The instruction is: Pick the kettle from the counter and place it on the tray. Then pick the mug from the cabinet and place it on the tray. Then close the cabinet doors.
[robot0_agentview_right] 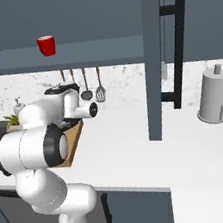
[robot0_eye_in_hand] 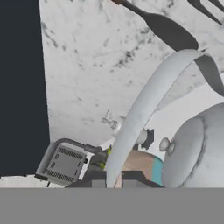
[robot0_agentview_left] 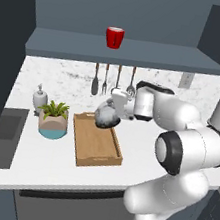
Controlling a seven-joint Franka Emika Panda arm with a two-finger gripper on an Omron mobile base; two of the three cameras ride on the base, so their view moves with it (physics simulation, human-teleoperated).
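Holding: we see the gripper (robot0_agentview_left: 113, 110) clamped on the kettle (robot0_agentview_left: 106, 116) by its handle, above the tray's (robot0_agentview_left: 97, 145) far end.
Mug (robot0_agentview_left: 114, 37): on the cabinet shelf (robot0_agentview_left: 127, 51).

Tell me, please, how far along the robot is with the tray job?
Nothing finished yet. In hand: the gripper holds the kettle above the tray, not yet set down. Left: the mug sits on the cabinet shelf, and the cabinet door stands open.
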